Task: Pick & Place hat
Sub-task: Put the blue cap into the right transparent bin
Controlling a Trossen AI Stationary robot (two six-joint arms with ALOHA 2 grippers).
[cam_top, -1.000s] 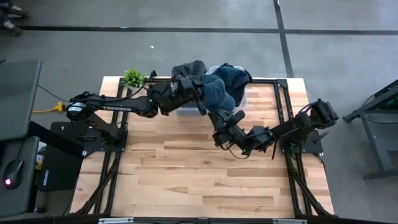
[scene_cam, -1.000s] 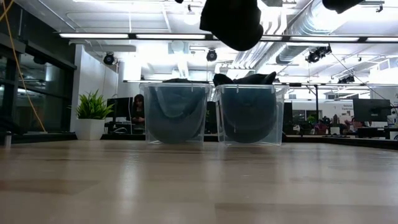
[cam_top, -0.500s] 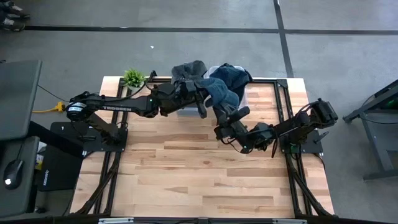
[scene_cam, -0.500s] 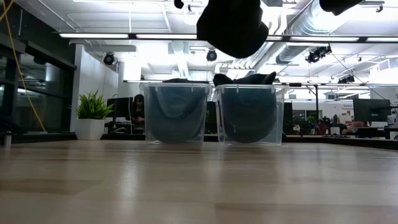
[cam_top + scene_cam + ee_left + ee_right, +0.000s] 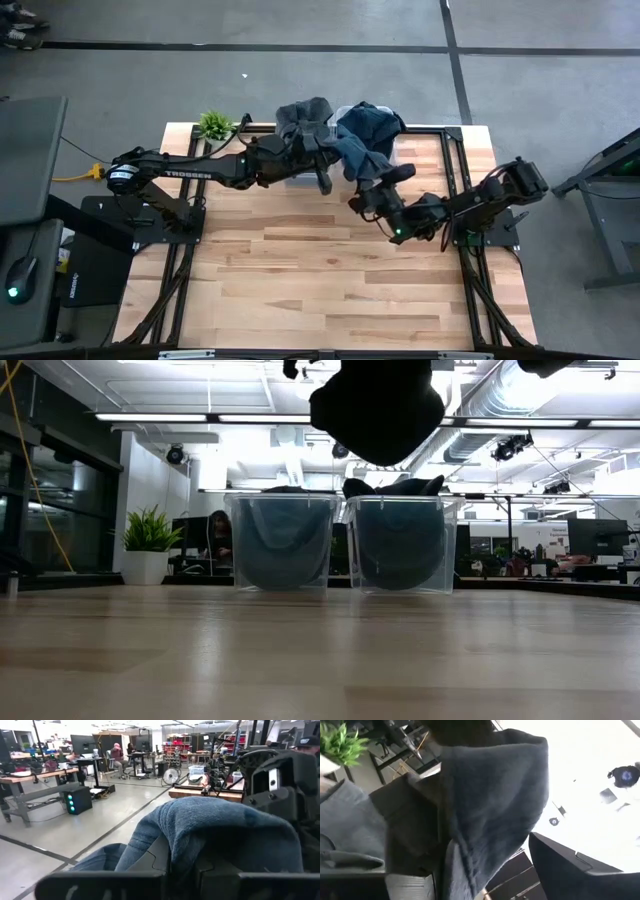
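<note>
High view: wooden plank worktop (image 5: 300, 290) is bare across its near half and left side, so open room lies there. Both arms crowd the far edge by two bins. A potted plant (image 5: 213, 123) stands at the far left corner, well apart from the bins.

Left gripper (image 5: 322, 160) reaches in from the left, over the gap between the bins. Left wrist view shows a blue hat (image 5: 220, 830) draped over and between its fingers (image 5: 100, 887), which pinch the fabric. In the high view the hat (image 5: 360, 140) hangs at the left gripper, above the right bin and raised off the worktop. In the low view the hat (image 5: 378, 410) appears as a dark rounded lump high above the bins, touching neither.

Right gripper (image 5: 385, 185) sits just near of the hat, at its lower edge. Right wrist view is filled with a dark fabric fold (image 5: 485, 815); this gripper is partly open.

Containers, low view: left bin (image 5: 282, 545) and right bin (image 5: 402, 545) are clear plastic, straight-walled, side by side at the far edge with a narrow gap between them. Each holds dark rounded fabric filling most of it; fabric mounds above the rim of the right bin. High view shows grey cloth (image 5: 300, 115) heaped over the left bin.

Hat material: soft, fleecy, nubby texture, blue, folded in loose drapes.
</note>
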